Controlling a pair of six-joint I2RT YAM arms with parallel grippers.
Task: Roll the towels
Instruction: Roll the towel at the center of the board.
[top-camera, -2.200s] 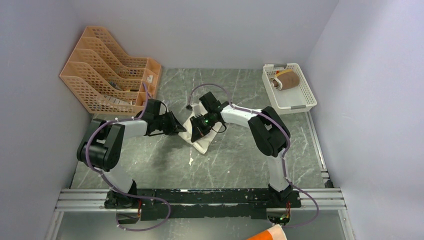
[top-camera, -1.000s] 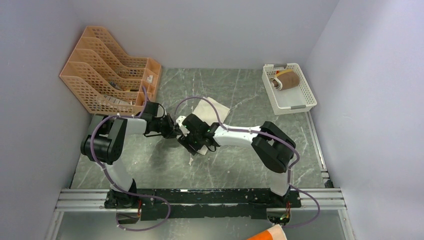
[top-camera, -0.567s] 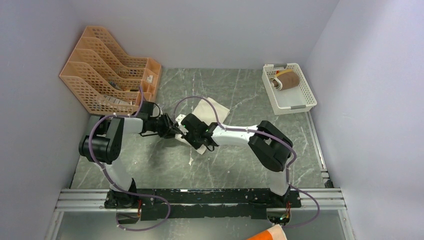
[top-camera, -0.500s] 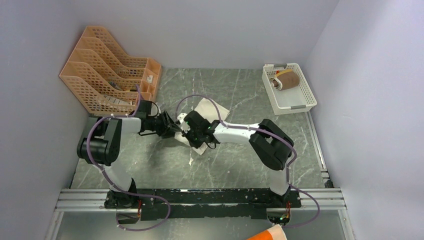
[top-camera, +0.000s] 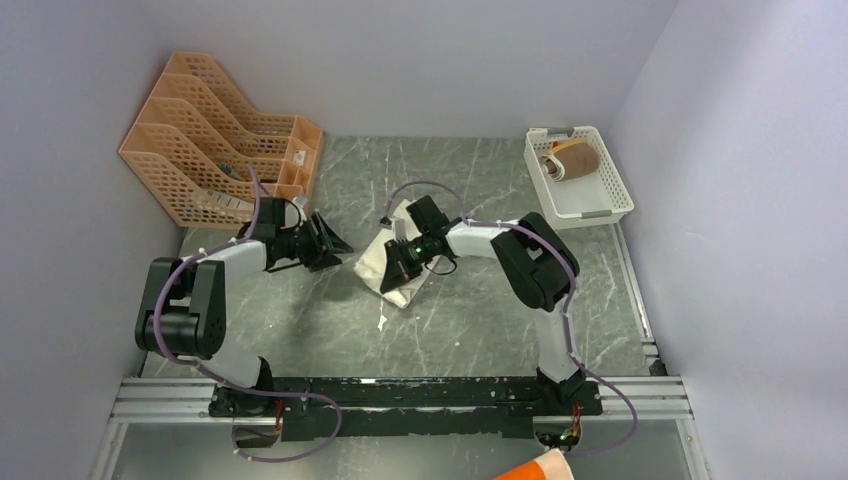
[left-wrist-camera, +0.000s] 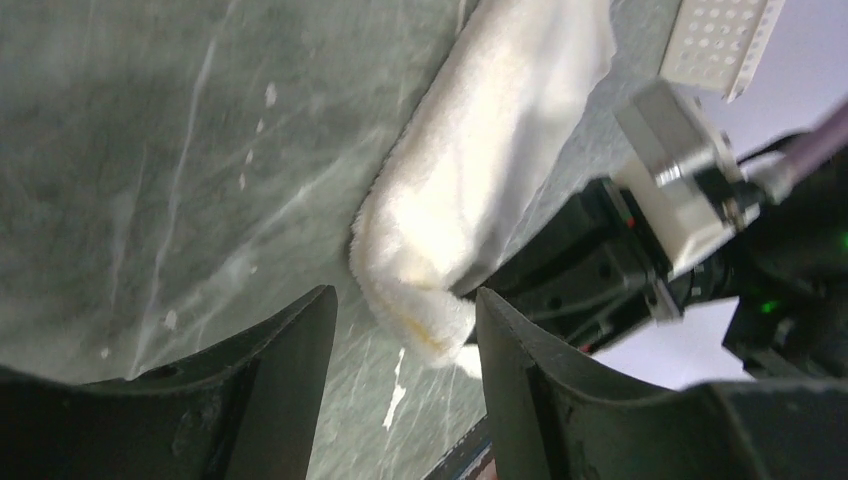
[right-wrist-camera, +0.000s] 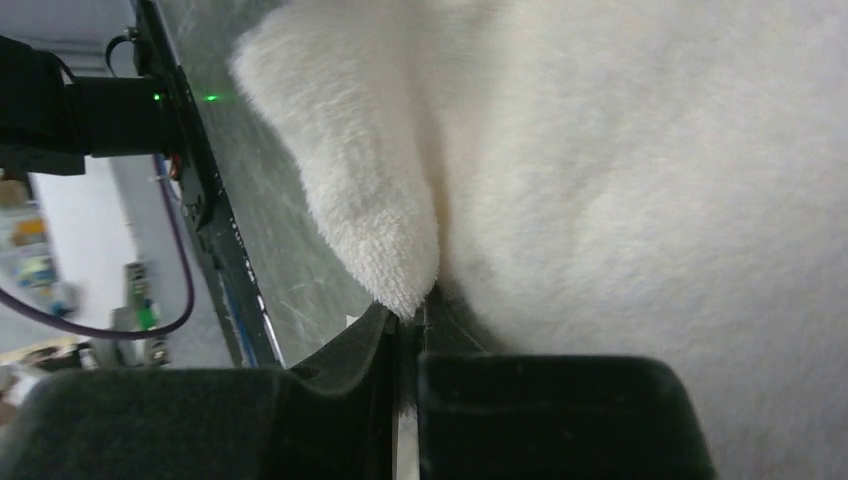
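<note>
Grey-green marbled table is carrying everything. Orange perforated plastic file rack is standing at the far left corner. White perforated plastic basket is sitting at the far right. Cream-white soft cloth towel is lying near the table's middle, folded over, one long edge rounded. Brown-tan rolled cloth towel is lying inside the basket.

Right gripper is resting over the cream-white towel, its fingers pressing together on the tip of a folded flap. Left gripper is standing left of that towel, clear of it, jaws parted about halfway and gripping nothing.
</note>
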